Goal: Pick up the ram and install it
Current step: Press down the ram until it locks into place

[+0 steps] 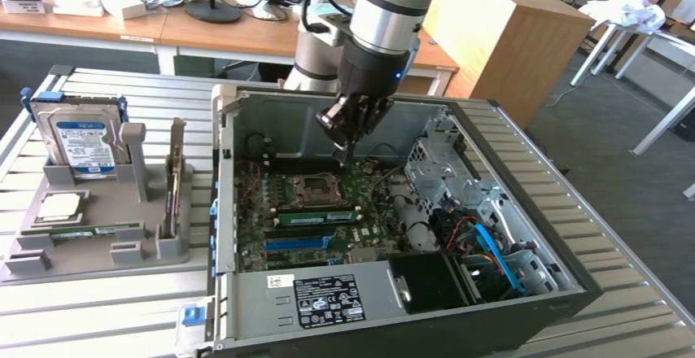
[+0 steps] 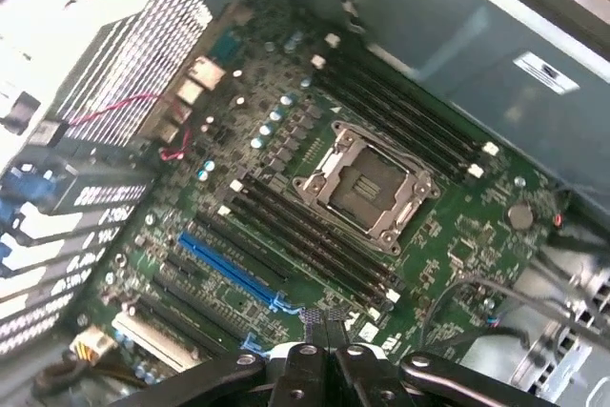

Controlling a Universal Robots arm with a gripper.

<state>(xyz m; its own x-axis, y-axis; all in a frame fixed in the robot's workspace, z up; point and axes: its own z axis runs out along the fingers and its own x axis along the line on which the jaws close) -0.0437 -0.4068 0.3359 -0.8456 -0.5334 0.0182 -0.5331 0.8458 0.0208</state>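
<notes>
Gripper (image 1: pixel 345 156), fingers closed on nothing, hangs above mobo CPU socket (image 1: pixel 316 189) (ram (image 1: pixel 84 231) w/ holder, ungrabbed); pickup pending, needs open fingers.

The case (image 1: pixel 565 277) lies open on its side, so access from above is wide open. The gripper (image 1: pixel 345 145) hangs over the motherboard (image 1: pixel 325 211), fingers pressed together, with clear air beneath it. Around the CPU socket (image 2: pixel 367 188) the board is low and flat, slots (image 2: pixel 305 235) included. Toward the exterior view's right, the drive cage (image 1: pixel 434 175) and loose cables (image 1: pixel 489 248) crowd things. The case walls box in the board. Outside, the grey holder (image 1: pixel 98 236) with its hard drive (image 1: pixel 76 138) stands well apart.
</notes>
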